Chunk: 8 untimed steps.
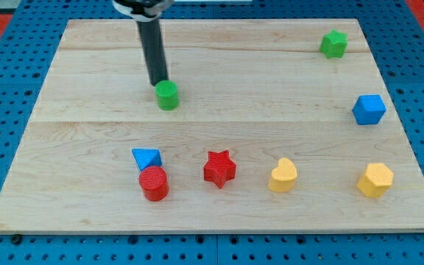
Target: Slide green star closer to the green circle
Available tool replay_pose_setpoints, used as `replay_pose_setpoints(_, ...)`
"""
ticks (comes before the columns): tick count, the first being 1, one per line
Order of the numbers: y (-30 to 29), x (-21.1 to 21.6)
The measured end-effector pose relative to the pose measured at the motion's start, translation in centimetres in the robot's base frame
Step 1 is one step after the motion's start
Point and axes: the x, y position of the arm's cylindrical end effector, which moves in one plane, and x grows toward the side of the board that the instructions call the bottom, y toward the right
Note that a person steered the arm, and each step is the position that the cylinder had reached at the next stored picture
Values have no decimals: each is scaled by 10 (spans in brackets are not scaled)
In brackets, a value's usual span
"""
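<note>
Tip beside green circle, star far off

Rod descends from the view's top, left of centre, and my tip [157,82] sits touching or just beside the upper-left edge of the green circle [167,95]; contact cannot be confirmed. No jaws on this rig: the arm ends in a plain rod, so there is nothing to be apart or together.

Green star [333,43] lies near the wooden board's [271,88] upper-right corner, well apart from the green circle and from my tip, upright and untouched.

Blue cube [369,109] sits below the star near the view's right edge. Bottom row, left to right: blue triangle [146,157] touching the red cylinder [154,183] just below it, red star [219,168], yellow heart [283,175], yellow hexagon [375,179]. Board rests on a blue pegboard [6,73].
</note>
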Motion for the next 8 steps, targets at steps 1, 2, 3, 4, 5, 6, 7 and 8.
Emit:
replay_pose_setpoints(1,-27,-7)
replay_pose_setpoints(2,32,-28)
replay_pose_setpoints(3,140,-29)
replay_pose_setpoints(4,241,-32)
replay_pose_setpoints(5,331,-33)
replay_pose_setpoints(6,343,-79)
replay_pose_setpoints(7,324,-97)
replay_pose_setpoints(8,262,-97)
